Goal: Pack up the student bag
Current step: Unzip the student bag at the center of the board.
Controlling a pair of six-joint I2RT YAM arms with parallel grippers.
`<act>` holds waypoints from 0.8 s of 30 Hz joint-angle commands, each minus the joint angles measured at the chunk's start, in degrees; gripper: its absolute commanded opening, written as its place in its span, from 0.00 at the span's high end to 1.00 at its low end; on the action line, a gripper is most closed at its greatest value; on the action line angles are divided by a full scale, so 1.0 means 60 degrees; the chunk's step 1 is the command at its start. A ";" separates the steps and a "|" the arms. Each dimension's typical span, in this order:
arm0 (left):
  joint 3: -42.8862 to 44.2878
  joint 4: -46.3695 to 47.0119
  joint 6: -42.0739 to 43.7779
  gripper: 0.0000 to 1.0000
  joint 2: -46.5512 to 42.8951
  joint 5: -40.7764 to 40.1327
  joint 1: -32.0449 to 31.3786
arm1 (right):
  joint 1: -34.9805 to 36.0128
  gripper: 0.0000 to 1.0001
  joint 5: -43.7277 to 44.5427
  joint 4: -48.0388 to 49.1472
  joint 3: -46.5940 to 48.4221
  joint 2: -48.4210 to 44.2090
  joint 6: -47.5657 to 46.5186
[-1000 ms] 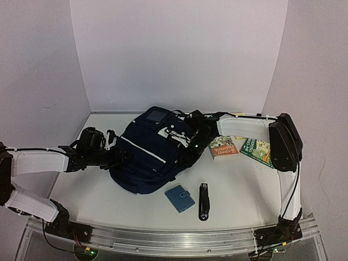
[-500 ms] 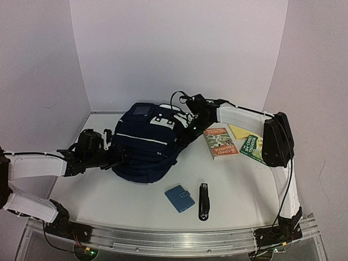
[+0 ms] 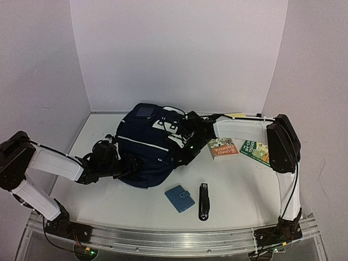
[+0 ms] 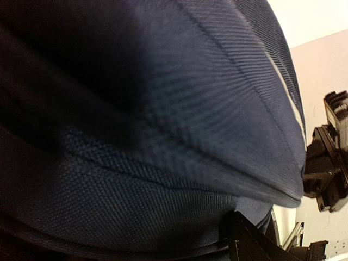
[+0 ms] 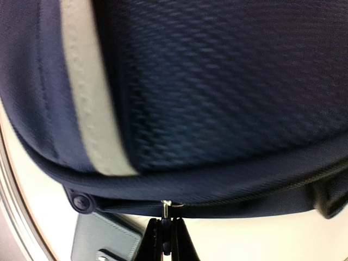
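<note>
Left arm [image 3: 54, 161] closer to student bag [image 3: 144, 149] | right jaws pinching zip pull [image 5: 165, 206] | left jaws: cannot tell

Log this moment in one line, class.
right gripper: shut on metal zipper pull of large dark navy fabric backpack | left gripper: at backpack, opening unclear

**Top external view:** a fixed camera set high at the near side looks down and forward over the whole table [image 3: 244, 185], from far enough to take in the back wall [image 3: 179, 54] and the student bag [image 3: 147, 155]. **Left wrist view:** the camera sits almost against the bag's navy fabric, which fills nearly the whole frame and is blurred by nearness. **Right wrist view:** equally close, the camera looks past the right gripper [image 5: 167, 234] at the bag's lower edge and a corner of the light-blue wallet [image 5: 103, 242], both shared with the top view.
</note>
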 commanded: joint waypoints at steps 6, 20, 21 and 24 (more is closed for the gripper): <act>-0.0079 0.1203 -0.1334 0.34 0.0204 -0.1628 -0.0597 | 0.0717 1.00 -0.1174 0.0379 0.0695 -0.0245 0.0639; -0.0164 0.1131 -0.1800 0.56 0.0111 -0.2174 -0.0648 | 0.1095 1.00 -0.1763 0.0222 -0.0197 -0.1412 0.0606; -0.0161 0.1119 -0.1796 0.58 0.0070 -0.2205 -0.0648 | 0.1091 1.00 -0.1646 0.0192 -0.0321 -0.1521 0.0501; -0.0201 0.0998 -0.1728 0.64 -0.0156 -0.2333 -0.0647 | 0.0997 1.00 -0.1013 0.0173 -0.0392 -0.1670 0.0180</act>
